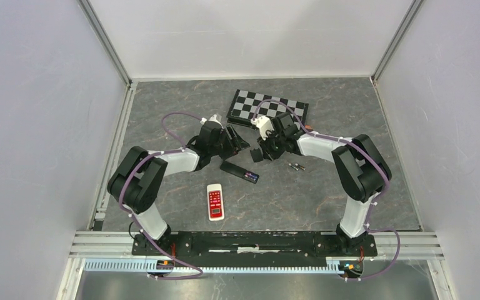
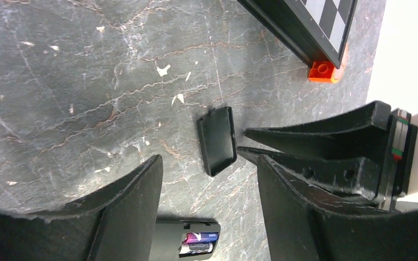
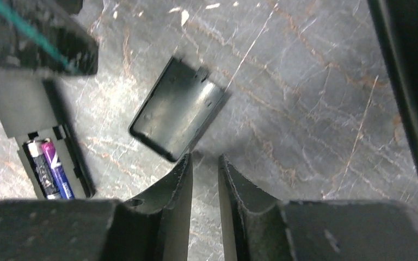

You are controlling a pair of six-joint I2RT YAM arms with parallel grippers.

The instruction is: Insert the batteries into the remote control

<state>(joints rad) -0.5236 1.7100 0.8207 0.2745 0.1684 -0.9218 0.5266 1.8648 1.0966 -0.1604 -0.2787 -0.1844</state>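
A black remote lies face down at mid-table with its battery bay open. Two batteries lie side by side in the bay, also seen in the right wrist view. The loose black battery cover lies flat on the table, apart from the remote, and shows in the right wrist view. My left gripper is open and empty, low over the table with the cover just beyond its fingertips. My right gripper is empty, its jaws nearly together, tips right beside the cover's edge. Two loose batteries lie to the right.
A white and red remote lies face up nearer the arm bases. A folded chessboard lies at the back, with a small orange brick at its edge. White walls enclose the table on three sides.
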